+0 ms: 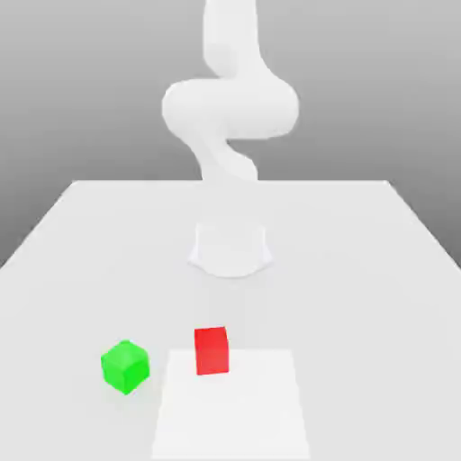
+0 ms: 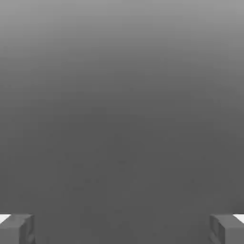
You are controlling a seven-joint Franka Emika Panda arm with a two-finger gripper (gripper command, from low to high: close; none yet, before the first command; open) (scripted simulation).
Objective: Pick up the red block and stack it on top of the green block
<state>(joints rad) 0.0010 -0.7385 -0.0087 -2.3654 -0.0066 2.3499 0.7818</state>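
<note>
The red block (image 1: pixel 212 350) rests on the white table (image 1: pixel 360 270) toward its front, at the far edge of a paler square patch (image 1: pixel 234 414). The green block (image 1: pixel 124 366) sits on the table a short way toward the exterior view's left of the red one, turned at an angle and apart from it. In the hand view my gripper (image 2: pixel 122 229) is open: its two grey fingertips (image 2: pixel 16 228) stand far apart with nothing between them, facing plain grey background.
The arm's round base (image 1: pixel 230 248) stands on the table behind the blocks, and its white links (image 1: pixel 230 108) rise and bend above it. The table edges run along the exterior view's left and right.
</note>
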